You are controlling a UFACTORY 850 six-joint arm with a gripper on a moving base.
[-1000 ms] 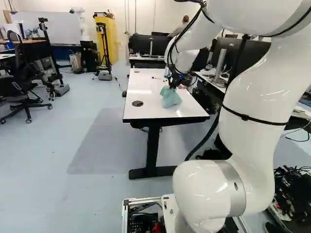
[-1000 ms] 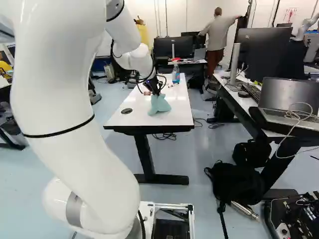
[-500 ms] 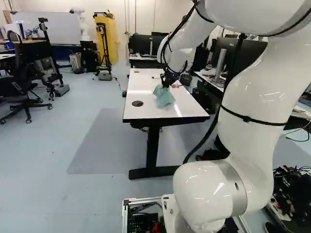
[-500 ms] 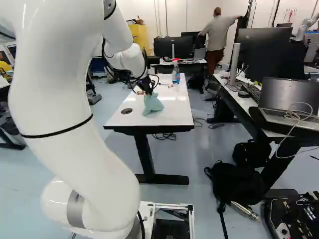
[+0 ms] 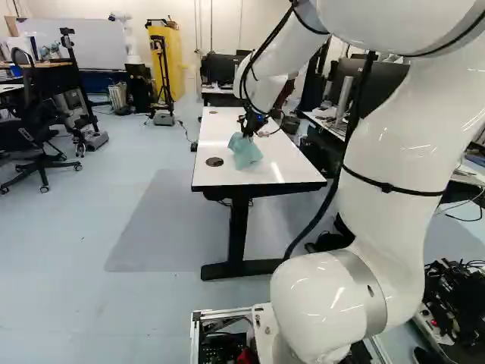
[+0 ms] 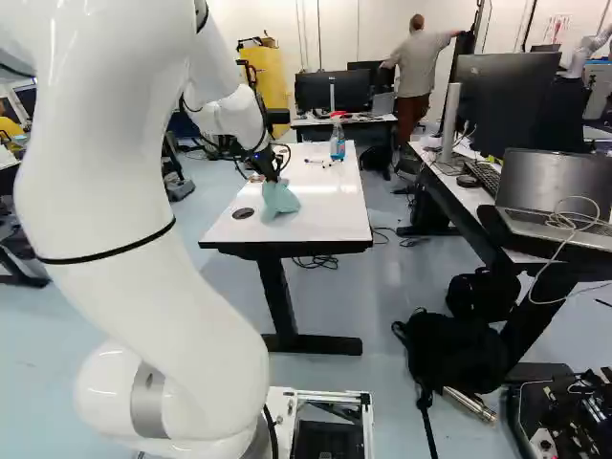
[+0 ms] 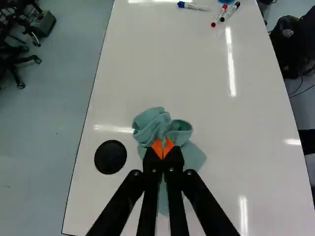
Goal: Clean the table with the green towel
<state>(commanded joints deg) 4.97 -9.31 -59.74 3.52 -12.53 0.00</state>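
In the left base view my gripper (image 5: 250, 130) is over the white table (image 5: 220, 176), holding the green towel (image 5: 245, 153), which hangs bunched against the tabletop. The right base view shows the same towel (image 6: 279, 199) near the table's left edge. Seen from the wrist, the orange-tipped fingers of the gripper (image 7: 163, 147) are closed together on the crumpled towel (image 7: 155, 123), with folds spreading ahead of and beneath them. Part of the cloth is hidden under the fingers.
A black round cable cover (image 7: 110, 157) lies beside the towel. Markers (image 7: 196, 6) lie farther ahead, near a spray bottle (image 6: 338, 140). A desk with a laptop (image 6: 550, 196) stands right of the table, a black backpack (image 6: 454, 356) on the floor. Another robot (image 5: 129, 39) stands far back.
The arm has swung left over the table, carrying the towel with it toward the round cover. The base has not moved, and the gripper has stayed closed.
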